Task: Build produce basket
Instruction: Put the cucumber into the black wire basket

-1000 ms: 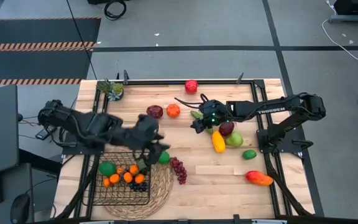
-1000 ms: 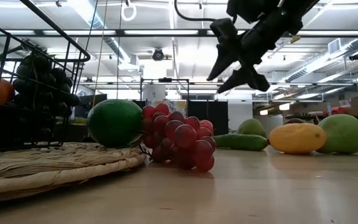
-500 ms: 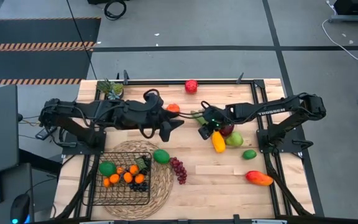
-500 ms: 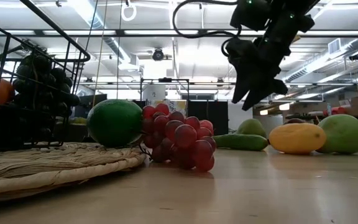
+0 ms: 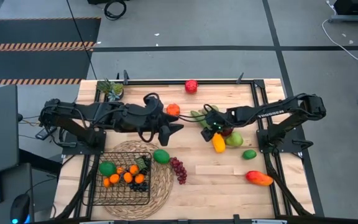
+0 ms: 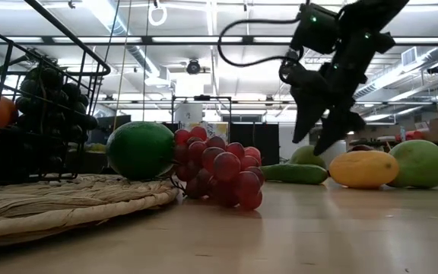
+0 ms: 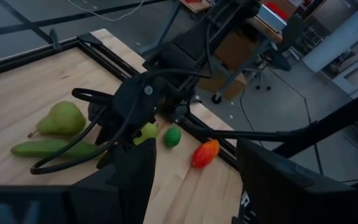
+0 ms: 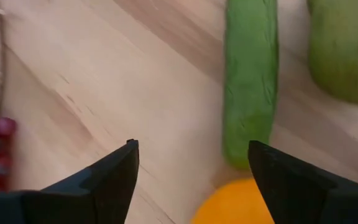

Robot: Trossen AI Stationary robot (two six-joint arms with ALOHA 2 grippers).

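the basket [image 5: 122,180] sits on the round woven mat [image 5: 160,186] by the table's [image 5: 216,180] near-left corner, already holding small oranges, a lime and dark grapes. just outside it a green lime [image 5: 161,156] rests on the mat's edge with a bunch of red grapes [image 5: 179,169] touching it; both could roll off onto bare wood if nudged.

the left gripper [image 5: 174,126] hangs over the table's middle, fingers spread apart and holding nothing, near an orange [image 5: 173,109] toward the far edge. its reach crowds the other arm, so a collision is the main worry.

the right gripper [image 6: 322,133] hovers above the cluster right of centre, fingers wide apart and empty, just over the cucumber [image 8: 249,74] and the yellow squash [image 5: 218,142]. the pieces lie packed together: pear [image 7: 58,118], cucumber, squash, a dark red fruit [image 5: 228,131] and a larger green fruit [image 5: 235,139]. a descent here may pinch two at once, or push the rounded squash aside and scatter its neighbours.

further right, a small lime [image 5: 248,154] and the mango [image 5: 258,178] lie near the table's right edge, where a stray shove might send them off.
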